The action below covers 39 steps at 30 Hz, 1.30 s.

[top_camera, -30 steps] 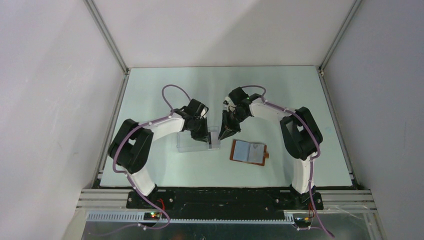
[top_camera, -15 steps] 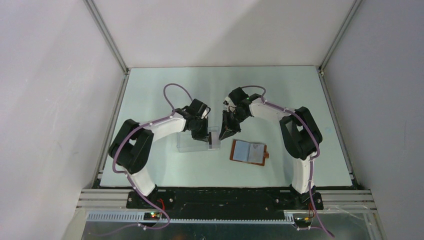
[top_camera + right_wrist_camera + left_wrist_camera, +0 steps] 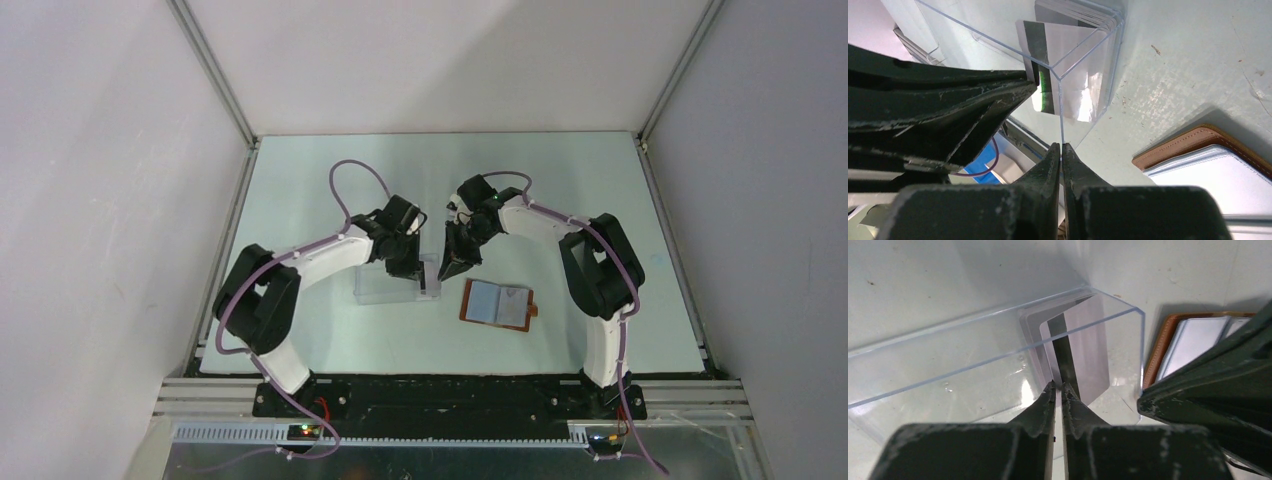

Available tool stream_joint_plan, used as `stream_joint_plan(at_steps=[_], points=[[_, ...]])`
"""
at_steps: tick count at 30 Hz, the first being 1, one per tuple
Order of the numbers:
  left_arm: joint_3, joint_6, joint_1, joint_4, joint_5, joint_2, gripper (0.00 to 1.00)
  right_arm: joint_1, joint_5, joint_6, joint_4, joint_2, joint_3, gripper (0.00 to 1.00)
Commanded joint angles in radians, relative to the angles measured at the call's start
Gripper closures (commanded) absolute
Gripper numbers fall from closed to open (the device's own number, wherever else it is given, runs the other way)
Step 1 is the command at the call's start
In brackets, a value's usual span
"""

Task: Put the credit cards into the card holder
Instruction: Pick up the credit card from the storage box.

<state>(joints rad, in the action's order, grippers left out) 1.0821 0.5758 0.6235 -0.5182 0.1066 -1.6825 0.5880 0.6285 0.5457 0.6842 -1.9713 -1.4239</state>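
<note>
"Two tools at one corner. What has the left tool [image 3: 1058,386] got?"

"A thin pale plastic credit card with a dark stripe [image 3: 1083,350]. The jaws are all but closed and pinch the card's edge right where the stripe runs. The card lies face up, slightly tilted, at the right end of a clear rectangular plastic box [image 3: 923,385], partly seen through the clear wall."

"And the right tool [image 3: 1062,146]?"

"Closed to a sliver on the upright corner edge of that same box, at the same end. The two tools are close beside each other there, though I cannot tell if they touch."

"Are there more cards?"

"Several. A stack of pale plastic cards [image 3: 1080,14] lies flat on the box's floor, under the pinched one. How many there are I cannot tell."

"Where does the box sit?"

"On the pale green surface [image 3: 330,180], a little left of its middle and nearer the near edge than the far one."

"And the holder?"

"The tan-brown leather folding card holder [image 3: 497,303] lies open and flat on the surface, just beside the box's right end but apart from it. Its pale blue-grey pockets face up, and its snap tab sticks out on the side away from the box, toward the surface's right edge. From the right wrist, one brown corner of it shows just beyond the box."
</note>
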Motion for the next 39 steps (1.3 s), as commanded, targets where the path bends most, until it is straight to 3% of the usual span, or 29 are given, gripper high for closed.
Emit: stream_joint_plan(at_steps=[1, 12, 28, 39], points=[[0.042, 0.003, 0.019, 0.022, 0.014, 0.053, 0.88, 0.015, 0.011, -0.006, -0.008, -0.008, -0.018, 0.92], [0.045, 0.061, 0.018, 0.035, 0.074, 0.042, 0.77, 0.017, 0.011, -0.003, -0.01, -0.006, -0.018, 0.92], [0.008, 0.098, 0.018, 0.077, 0.092, 0.084, 0.81, 0.018, 0.011, -0.002, -0.009, -0.005, -0.018, 0.93], [-0.009, 0.102, 0.018, 0.086, 0.11, 0.01, 0.82, 0.018, 0.011, -0.006, -0.005, -0.005, -0.018, 0.93]])
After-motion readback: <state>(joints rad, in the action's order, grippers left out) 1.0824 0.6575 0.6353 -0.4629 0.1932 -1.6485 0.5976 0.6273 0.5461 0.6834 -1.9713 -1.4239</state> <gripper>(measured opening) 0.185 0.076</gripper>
